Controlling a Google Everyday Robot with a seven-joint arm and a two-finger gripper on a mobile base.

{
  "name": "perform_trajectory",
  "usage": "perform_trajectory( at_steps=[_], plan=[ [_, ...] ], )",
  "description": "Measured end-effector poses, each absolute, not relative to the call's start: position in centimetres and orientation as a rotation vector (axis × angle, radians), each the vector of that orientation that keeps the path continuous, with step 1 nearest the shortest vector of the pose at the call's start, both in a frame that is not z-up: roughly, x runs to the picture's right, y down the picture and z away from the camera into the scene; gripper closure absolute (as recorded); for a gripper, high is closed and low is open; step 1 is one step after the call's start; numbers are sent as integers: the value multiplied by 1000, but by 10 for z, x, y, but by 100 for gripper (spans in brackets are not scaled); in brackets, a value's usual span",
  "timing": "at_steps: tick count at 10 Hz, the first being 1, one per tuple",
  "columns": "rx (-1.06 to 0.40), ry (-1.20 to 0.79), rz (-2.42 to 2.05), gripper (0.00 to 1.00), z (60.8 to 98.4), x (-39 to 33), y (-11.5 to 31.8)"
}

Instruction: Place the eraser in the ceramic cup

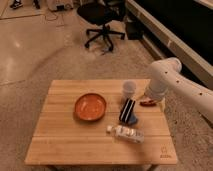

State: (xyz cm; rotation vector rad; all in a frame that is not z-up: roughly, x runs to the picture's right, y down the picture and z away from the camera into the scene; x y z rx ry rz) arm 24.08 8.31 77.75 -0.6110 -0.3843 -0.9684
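Note:
The black eraser (127,110) with thin white stripes leans on a flat blue pad (132,120) right of the table's middle. The small white ceramic cup (129,89) stands upright just behind it, near the far edge. My white arm reaches in from the right. My gripper (150,98) is at its lower end by the table's right edge, right of the cup and eraser, well above a small red-brown object (147,103). It touches neither the cup nor the eraser.
An orange-red bowl (90,106) sits at the middle of the wooden table (60,140). A clear plastic bottle (125,133) lies on its side in front of the eraser. A black office chair (102,22) stands on the floor behind the table.

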Motion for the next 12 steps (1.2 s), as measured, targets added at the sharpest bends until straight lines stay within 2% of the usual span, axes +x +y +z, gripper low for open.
perform_trajectory(
  at_steps=[9, 12],
  plan=[
    [-611, -385, -968, 20, 777, 241, 83],
    [-600, -455, -949, 20, 780, 220, 97]
  ],
)
